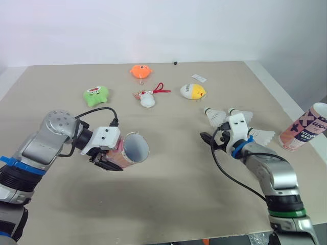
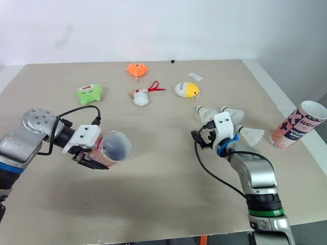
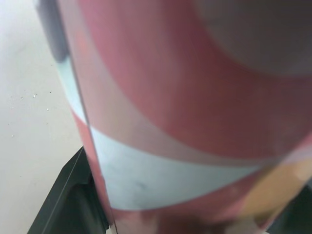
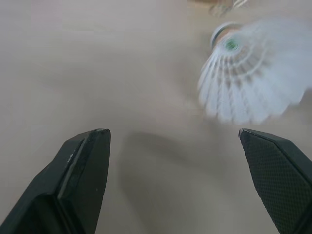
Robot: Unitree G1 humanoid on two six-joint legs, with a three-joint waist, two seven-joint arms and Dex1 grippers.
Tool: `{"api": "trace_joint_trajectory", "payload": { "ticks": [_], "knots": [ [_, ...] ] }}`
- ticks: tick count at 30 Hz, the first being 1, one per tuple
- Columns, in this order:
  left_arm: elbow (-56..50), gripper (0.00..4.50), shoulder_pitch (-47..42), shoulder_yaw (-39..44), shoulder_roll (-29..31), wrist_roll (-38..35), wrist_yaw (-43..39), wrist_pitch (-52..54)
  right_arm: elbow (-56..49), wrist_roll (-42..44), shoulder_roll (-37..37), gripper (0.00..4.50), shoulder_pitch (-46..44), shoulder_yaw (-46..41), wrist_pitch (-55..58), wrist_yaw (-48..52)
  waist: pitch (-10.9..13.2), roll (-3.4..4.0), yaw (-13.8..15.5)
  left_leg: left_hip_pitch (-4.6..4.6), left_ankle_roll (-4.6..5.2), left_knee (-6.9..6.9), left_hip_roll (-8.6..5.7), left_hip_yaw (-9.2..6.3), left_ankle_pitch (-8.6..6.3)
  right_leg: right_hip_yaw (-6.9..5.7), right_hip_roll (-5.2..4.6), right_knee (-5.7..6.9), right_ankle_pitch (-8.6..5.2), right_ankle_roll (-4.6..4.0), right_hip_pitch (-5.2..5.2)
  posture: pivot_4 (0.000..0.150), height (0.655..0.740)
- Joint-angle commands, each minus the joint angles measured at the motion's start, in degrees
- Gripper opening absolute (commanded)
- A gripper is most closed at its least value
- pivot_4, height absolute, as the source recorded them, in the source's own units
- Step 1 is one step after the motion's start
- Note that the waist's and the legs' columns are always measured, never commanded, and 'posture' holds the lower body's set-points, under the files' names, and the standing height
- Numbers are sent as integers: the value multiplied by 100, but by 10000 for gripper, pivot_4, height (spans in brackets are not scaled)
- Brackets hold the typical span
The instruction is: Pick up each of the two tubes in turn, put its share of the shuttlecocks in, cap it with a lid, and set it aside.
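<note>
My left gripper [image 1: 108, 159] is shut on a pink patterned tube [image 1: 131, 148], holding it on its side above the table with the open mouth turned toward the right arm. The same tube [image 3: 185, 107] lies across the left wrist view. A second tube [image 1: 305, 127] stands upright at the table's right edge. Three white shuttlecocks [image 1: 215, 116] [image 1: 243, 115] [image 1: 263, 138] lie around my right wrist. My right gripper [image 4: 175, 141] is open with nothing between its fingers, low over the table, and one shuttlecock [image 4: 248, 83] lies just beyond its right finger.
Small toys lie at the back of the table: a green plush [image 1: 95, 95], an orange one [image 1: 140, 71], a white one with a red cord [image 1: 148, 98] and a yellow-white one [image 1: 192, 91]. A white tag [image 1: 199, 78] lies behind the yellow-white one. The table's right edge [image 1: 286, 102] runs close to the upright tube.
</note>
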Motion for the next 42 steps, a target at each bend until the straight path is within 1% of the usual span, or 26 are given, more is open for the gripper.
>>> {"api": "trace_joint_trajectory", "payload": {
  "ticks": [1, 8, 10, 13, 15, 16, 18, 20, 21, 22, 23, 25, 26, 28, 31, 34, 36, 39, 40, 42],
  "knots": [
    [-147, 31161, -31, -6, 7, 61, 30, 13, 338, -197, 115, 45000, -353, 32, -367, 47, 1, 1, 3, 0, 0, 0, 0, -1, 0, -1, 0, 1, 0, -1, 0, 1500, 7400],
    [-370, 31161, 40, 10, -46, -9, 81, 211, 1566, -627, 342, 45000, -953, 147, -1055, -1, 0, 1, 2, -2, 0, 0, -3, 3, 0, 4, -4, 0, 1, 0, -1, 1500, 7400],
    [-452, 31161, 72, 29, -34, -28, 98, 269, 1957, -738, 394, 45000, -1132, 129, -1255, -54, 0, 1, 2, -2, 0, 0, -3, 3, 0, 4, -4, 0, 12, -18, -1, 1500, 7400],
    [-580, 31161, 129, 74, -1, -78, 135, 364, 2594, -910, 445, 45000, -1406, 94, -1569, -175, 0, 1, 0, -2, 0, 0, -4, 6, 0, 6, -4, 0, 13, -18, -1, 1500, 7400],
    [-672, 30452, 175, 111, 21, -109, 173, 435, 2991, -995, 472, 40956, -1574, 53, -1803, -252, 0, 1, -3, -1, 0, 2, -4, 7, 0, 8, -5, 0, 15, -16, 0, 1500, 7400],
    [-702, 30452, 190, 122, 25, -117, 189, 459, 3117, -1017, 479, 37669, -1626, 37, -1883, -279, 0, 1, -4, -1, 0, 2, -4, 7, 0, 8, -5, 0, 15, -17, 0, 1500, 7400],
    [-791, 30452, 246, 146, 44, -142, 225, 527, 3337, -998, 518, 33112, -1724, -22, -2127, -254, 0, 1, -3, 0, 0, 2, -4, 7, 0, 7, -5, 0, 15, -17, 2, 1500, 7400],
    [-871, 30452, 310, 165, 65, -156, 251, 584, 3412, -954, 566, 22908, -1781, -47, -2278, -160, 0, 1, -3, 0, 0, 2, -4, 7, 0, 8, -6, 0, 16, -19, 2, 1500, 7400],
    [-891, 30452, 327, 162, 68, -157, 262, 611, 3393, -923, 591, 19150, -1788, -50, -2314, -103, 0, 1, -3, 0, 0, 2, -4, 7, 0, 8, -6, 0, 17, -19, 2, 1500, 7400],
    [-910, 30452, 344, 159, 73, -158, 269, 635, 3319, -887, 614, 16393, -1769, -50, -2339, -32, 0, 2, -4, 0, 0, 2, -4, 7, 0, 8, -6, 0, 17, -21, 2, 1500, 7400],
    [-922, 30452, 357, 157, 74, -157, 273, 654, 3223, -870, 627, 9280, -1738, -47, -2364, 31, 0, 2, -4, 0, 0, 1, -4, 7, -1, 9, -6, 0, 16, -22, 1, 1500, 7400],
    [-917, 30452, 373, 144, 61, -140, 279, 664, 2915, -837, 625, 2414, -1635, -62, -2410, 142, 0, 3, -4, 0, 1, 0, -4, 7, -1, 9, -6, 0, 16, -23, 1, 1500, 7400],
    [-909, 30452, 374, 133, 53, -127, 282, 663, 2731, -821, 611, 757, -1574, -75, -2440, 197, -1, 3, -3, -1, 1, 0, -4, 7, -1, 8, -6, 0, 16, -23, 0, 1500, 7400],
    [-900, 30452, 369, 122, 44, -118, 286, 663, 2450, -781, 592, 757, -1486, -108, -2451, 270, -1, 3, -2, -1, 1, 0, -4, 6, -1, 8, -6, 0, 15, -23, 1, 1500, 7400],
    [-995, 30452, 356, 130, -19, -227, 308, 801, 950, -217, 232, 757, -1018, -91, -1708, 1067, 0, 5, 14, -2, 1, 0, -5, 4, -1, 7, -8, 1, 15, -22, 2, 1500, 7400],
    [-994, 30452, 338, 98, -30, -248, 294, 833, -926, 704, -489, 757, -412, -78, -881, 2136, 4, 19, 48, -10, 6, 0, -9, -2, -5, 1, -14, 0, 9, -18, -1, 1500, 7400],
    [-950, 30452, 304, 60, -42, -237, 279, 826, -2023, 1320, -1173, 757, 3, -93, -501, 2943, 7, 29, 61, -15, 13, 1, -12, -3, -11, 1, -18, -3, 5, -15, -1, 1500, 7400],
    [-850, 30452, 238, -7, -65, -194, 223, 783, -2907, 1719, -1907, 757, 266, -32, -307, 3595, 7, 28, 42, -1, 32, 11, -10, -6, -23, -4, -15, -5, -5, -9, 18, 1500, 7400],
    [-809, 30452, 208, -30, -78, -178, 205, 768, -3050, 1743, -2027, 757, 226, 40, -259, 3665, 7, 28, 36, 0, 32, 18, -7, -6, -23, -5, -12, -4, -20, 13, 21, 1500, 7400],
    [-723, 30452, 141, -79, -112, -141, 170, 740, -3171, 1766, -2080, 757, -1, 243, -145, 3669, 7, 28, 19, 4, 32, 29, -3, -6, -23, -6, -7, 1, -14, 9, 23, 1500, 7400]
  ]
}}
